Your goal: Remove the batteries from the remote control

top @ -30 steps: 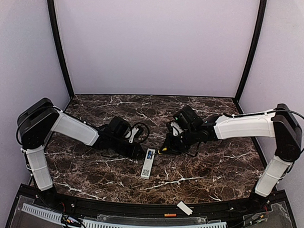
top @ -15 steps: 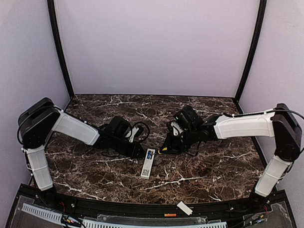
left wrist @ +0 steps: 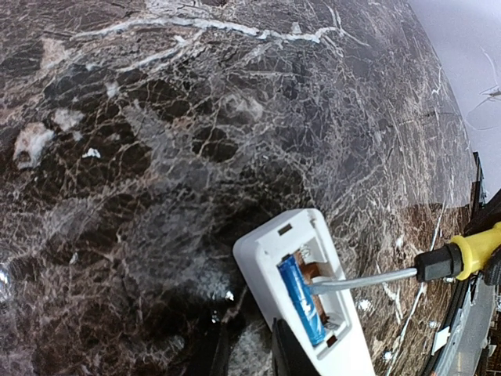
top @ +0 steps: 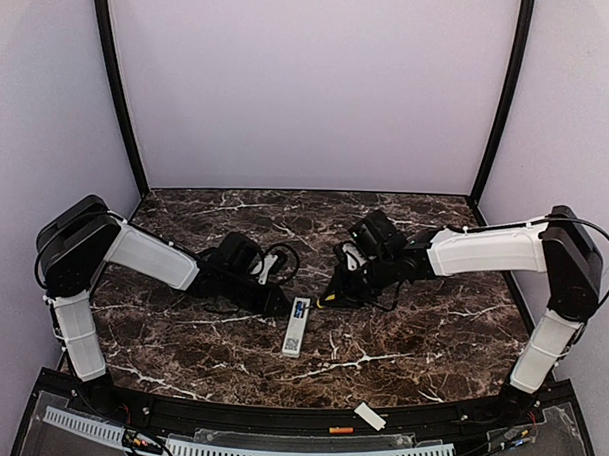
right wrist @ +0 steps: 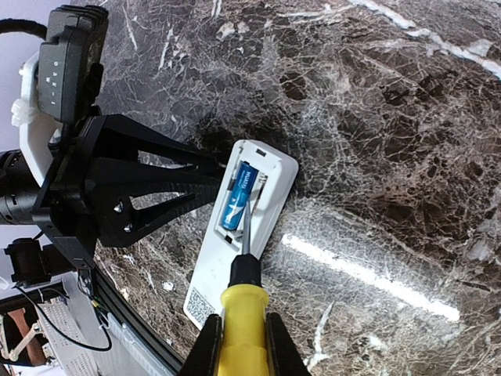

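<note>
The white remote control [top: 297, 326] lies back-up mid-table with its battery bay open; it also shows in the left wrist view [left wrist: 313, 313] and the right wrist view [right wrist: 235, 235]. One blue battery [right wrist: 237, 197] sits in the bay [left wrist: 304, 301]. My right gripper [right wrist: 241, 333] is shut on a yellow-handled screwdriver [right wrist: 244, 313], whose tip [left wrist: 368, 280] is in the bay beside the battery. My left gripper [left wrist: 246, 356] is partly open, its fingertips [right wrist: 221, 174] against the remote's left edge. An orange battery [top: 341, 429] lies on the front rail.
A short white cover plate [top: 369, 417] lies at the front edge, right of the orange battery. The dark marble table [top: 431, 332] is bounded by grey walls and black corner posts. Both arms meet over the middle of the table.
My right arm has shifted very slightly. The remote and the left arm have not moved.
</note>
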Controlling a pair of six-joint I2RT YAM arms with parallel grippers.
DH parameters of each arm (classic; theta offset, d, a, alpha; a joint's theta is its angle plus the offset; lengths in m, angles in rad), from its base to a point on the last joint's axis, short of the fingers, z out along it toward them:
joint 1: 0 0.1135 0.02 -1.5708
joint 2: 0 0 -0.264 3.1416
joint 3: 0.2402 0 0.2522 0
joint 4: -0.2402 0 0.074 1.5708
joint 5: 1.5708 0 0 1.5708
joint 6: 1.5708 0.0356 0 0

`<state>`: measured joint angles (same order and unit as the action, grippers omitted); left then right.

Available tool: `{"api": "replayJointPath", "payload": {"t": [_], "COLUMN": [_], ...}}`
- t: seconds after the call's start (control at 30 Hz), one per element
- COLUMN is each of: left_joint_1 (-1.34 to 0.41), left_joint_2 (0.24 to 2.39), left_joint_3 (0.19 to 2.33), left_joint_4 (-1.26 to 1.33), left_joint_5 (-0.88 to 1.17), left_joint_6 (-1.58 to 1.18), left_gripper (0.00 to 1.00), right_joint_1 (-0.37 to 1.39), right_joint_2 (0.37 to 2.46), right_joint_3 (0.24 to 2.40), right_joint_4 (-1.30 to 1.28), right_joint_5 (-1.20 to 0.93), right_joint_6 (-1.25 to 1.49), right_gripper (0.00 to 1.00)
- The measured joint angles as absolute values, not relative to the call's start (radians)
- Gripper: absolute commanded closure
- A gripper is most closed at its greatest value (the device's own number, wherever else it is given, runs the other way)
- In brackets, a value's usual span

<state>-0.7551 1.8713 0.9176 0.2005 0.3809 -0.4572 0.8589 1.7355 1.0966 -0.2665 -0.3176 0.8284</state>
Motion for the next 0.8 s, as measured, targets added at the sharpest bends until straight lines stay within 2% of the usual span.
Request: {"api": "replayJointPath", "payload": {"t": [0.33,0.5,0.6,0.8], "left_joint_1": [-0.755,-0.755,-0.755,-0.754], "left_joint_2": [1.871,1.872,1.872,1.872], "left_joint_3": [0.918,0.918,0.918,0.918], "left_joint_4": [0.201,0.201,0.2,0.2], "left_joint_5": [0.381,0.381,0.381,0.379], "left_joint_6": [-0.457,-0.457,-0.457,-0.458], "left_gripper": [0.81,0.8,0.81,0.81], "right_joint_1": [0.885,0.891,0.89,0.876], "right_joint_2": [1.823,1.84,1.824,1.763], "right_joint_3": [1.319,1.35,1.309,1.085], "right_joint_4": [-0.516,-0.551,-0.506,-0.268], "right_joint_5": [-0.265,-0.259,-0.271,-0.362], "right_joint_6": [0.787,0.777,0.773,0.783], "right_gripper": [1.0,1.0,1.0,1.0]}}
